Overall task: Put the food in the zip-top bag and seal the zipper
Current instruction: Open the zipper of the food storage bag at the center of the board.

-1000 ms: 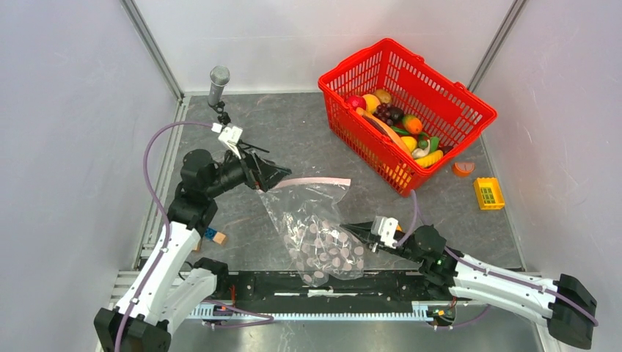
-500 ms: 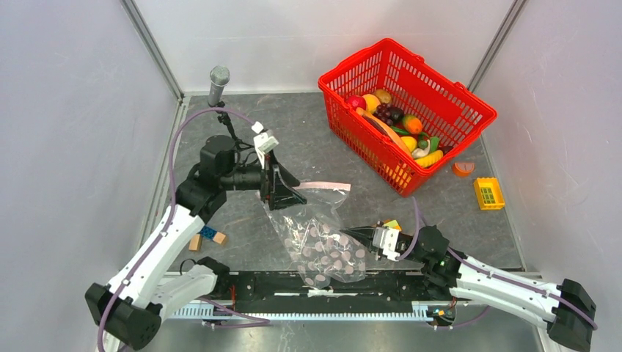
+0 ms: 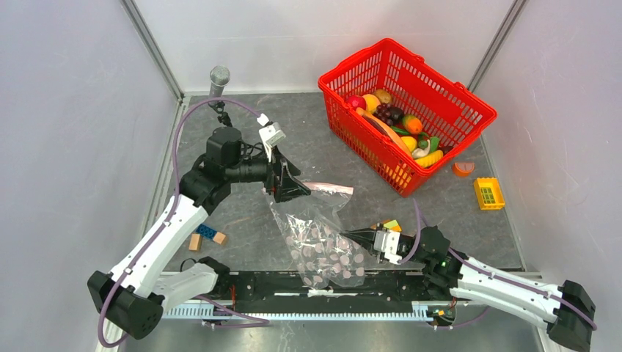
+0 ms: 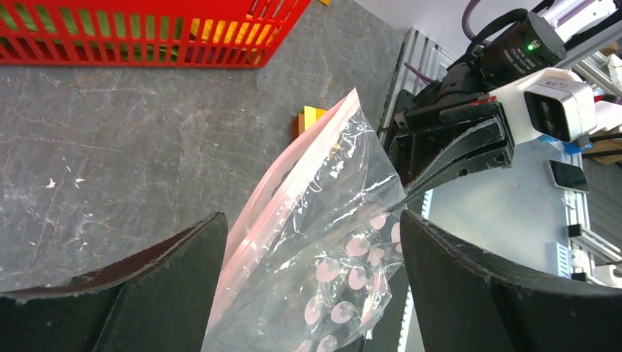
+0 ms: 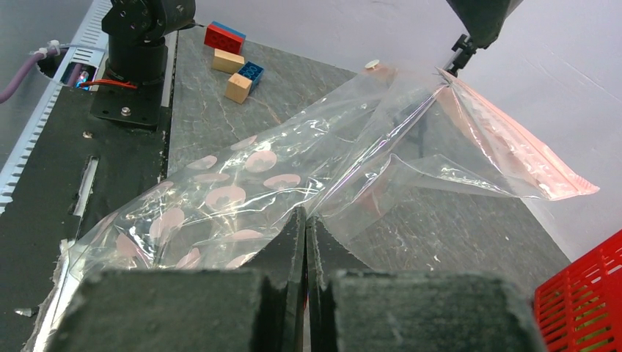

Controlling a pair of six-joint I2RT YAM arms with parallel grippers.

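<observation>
The clear zip-top bag (image 3: 323, 242) with pink dots lies between my two arms. Its pink zipper (image 3: 331, 188) runs along the far edge. My left gripper (image 3: 287, 188) is open at the bag's left mouth corner. In the left wrist view the bag (image 4: 315, 257) passes between the wide-apart fingers (image 4: 154, 286). My right gripper (image 3: 346, 235) is shut on the bag's right side; its closed tips (image 5: 305, 217) pinch the clear film (image 5: 293, 169). The food (image 3: 400, 121) sits piled in the red basket (image 3: 440, 92). One orange piece (image 3: 463, 169) lies on the table beside it.
A yellow block (image 3: 488, 193) lies right of the basket. Blue and tan blocks (image 3: 207, 236) sit by the left arm. A small coloured block (image 3: 391, 225) lies beside the right gripper. A grey microphone (image 3: 218, 77) stands at the back left. Grey walls close in three sides.
My left arm has moved slightly right and back, bringing its open fingers around the bag's mouth corner. The zipper edge has shifted and crumpled. The right gripper has kept its pinch and shifted slightly.
</observation>
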